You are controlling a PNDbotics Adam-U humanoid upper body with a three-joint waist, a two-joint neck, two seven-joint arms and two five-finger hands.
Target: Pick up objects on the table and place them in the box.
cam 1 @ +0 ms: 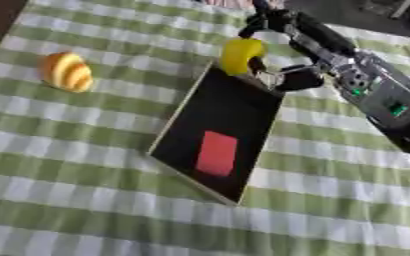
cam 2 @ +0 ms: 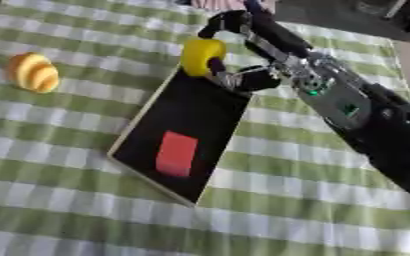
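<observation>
We see our right hand at the far rim of the box, fingers curled round a smooth yellow object. A red block lies inside the box. A striped orange piece sits well apart on the checked tabletop, with open cloth all round. No writing is readable.

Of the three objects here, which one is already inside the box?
The red block, lying in the box. The yellow object is in the right hand; the orange striped one sits on the cloth.

Yellow round obj sits at far end of black box. Red block lies inside. Orange striped obj on cloth, well left.
</observation>
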